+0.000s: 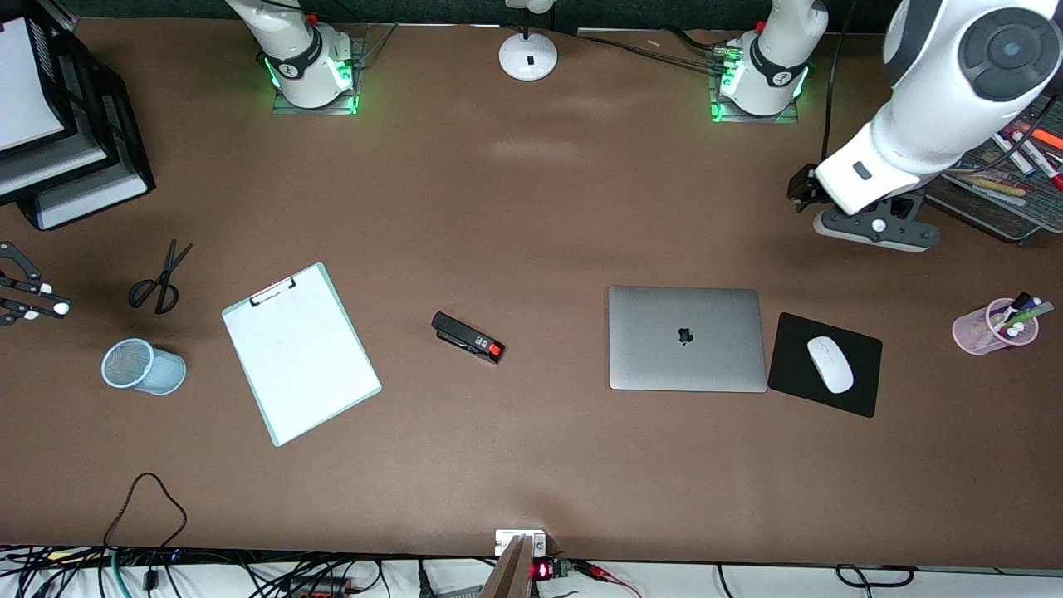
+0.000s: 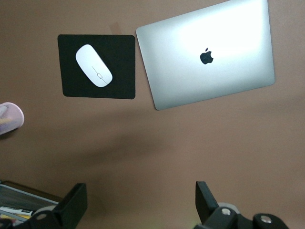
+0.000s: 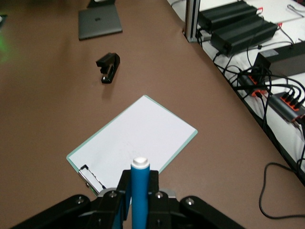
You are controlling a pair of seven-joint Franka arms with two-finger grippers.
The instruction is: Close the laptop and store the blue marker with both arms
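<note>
My left gripper [image 2: 138, 205] hangs with its fingers spread wide and nothing between them, above bare table near the left arm's end, beside the mesh tray of pens [image 1: 1009, 178]. Below it the laptop [image 1: 687, 338] lies flat with the lid fully down, logo facing up. Just beside the laptop, toward the left arm's end, a white mouse [image 1: 830, 364] sits on a black mouse pad [image 1: 855, 394]; nearer that end again stands a pink cup [image 1: 984, 328] with pens in it. My right gripper [image 3: 139, 191] is at the right arm's end of the table, its fingers pressed onto the blue marker [image 3: 140, 193], which stands upright between them with its white end up. In the right wrist view the clipboard [image 1: 301, 353] with white paper lies on the table under the marker, and the black stapler [image 1: 467, 337] rests between clipboard and laptop. Scissors [image 1: 158, 282] and a blue mesh cup [image 1: 141, 366] lie at the right arm's end.
</note>
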